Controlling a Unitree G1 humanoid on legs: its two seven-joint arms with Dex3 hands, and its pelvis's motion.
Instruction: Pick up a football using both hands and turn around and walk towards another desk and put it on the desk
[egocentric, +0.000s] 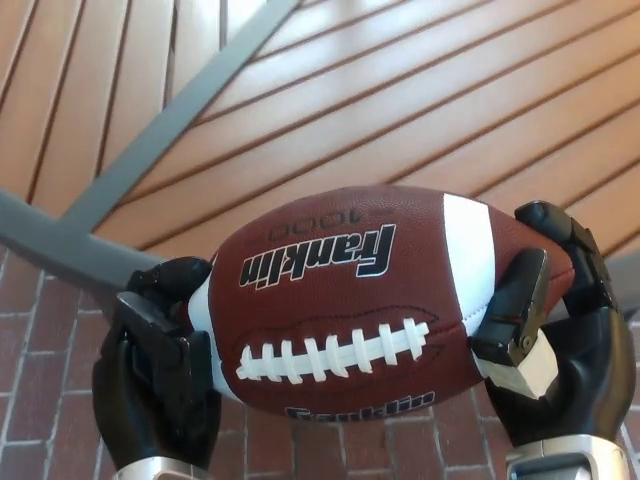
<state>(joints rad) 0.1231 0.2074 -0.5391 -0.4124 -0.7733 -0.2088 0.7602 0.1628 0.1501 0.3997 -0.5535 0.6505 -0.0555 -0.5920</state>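
The left hand cups one tip of the football, fingers wrapped against it. The ball hangs between both hands at the near rim of the slatted desk, not yet resting. The right hand clamps the other tip. Best carry it farther over the slats, then ease both hands off together. No containers here.

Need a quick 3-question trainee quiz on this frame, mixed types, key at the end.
1. True or false: the football is resting on the slatted table.
2. What holds the ball? A) left hand only B) right hand only C) both hands
3. Fill in: the white laces face ___ the camera.

Key: 1 false, it is held in front of the table's edge. 2 C, one hand at each end. 3 toward.
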